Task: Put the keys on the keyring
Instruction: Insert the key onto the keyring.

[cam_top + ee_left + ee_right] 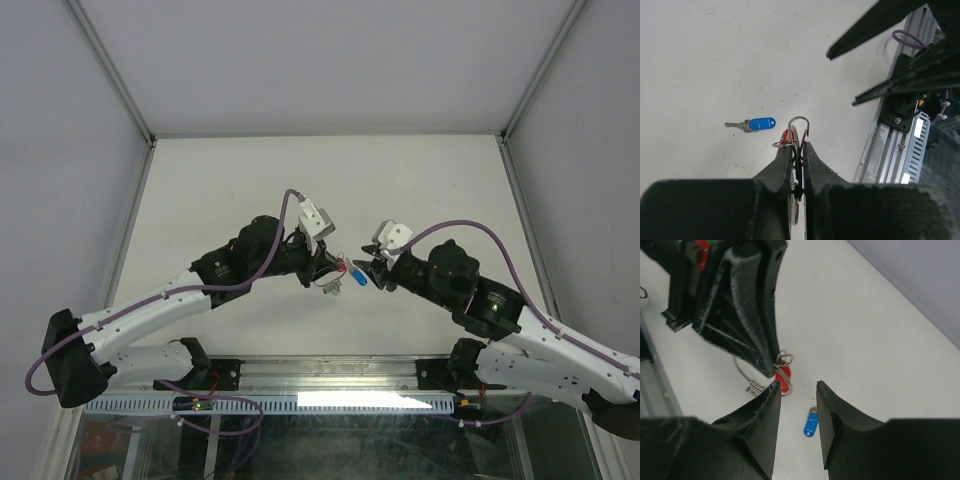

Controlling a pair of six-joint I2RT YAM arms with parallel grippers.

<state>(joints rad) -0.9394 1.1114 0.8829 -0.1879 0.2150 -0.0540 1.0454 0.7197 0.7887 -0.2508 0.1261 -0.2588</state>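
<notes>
White table (pixel 250 190), grey walls (pixel 60 150); left gripper (pixel 796 146) clamped on keyring (pixel 799 120); right gripper (pixel 797 390) parted, empty, blue key (pixel 810 425) beneath.

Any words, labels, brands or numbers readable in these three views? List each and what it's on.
No text is readable in any view.
The blue key: head too small to show any writing.
The keyring: bare wire, nothing legible.
The left gripper and the right gripper: plain black, no markings visible.

White table (pixel 300 180), near-edge metal rail (pixel 330 372)
</notes>
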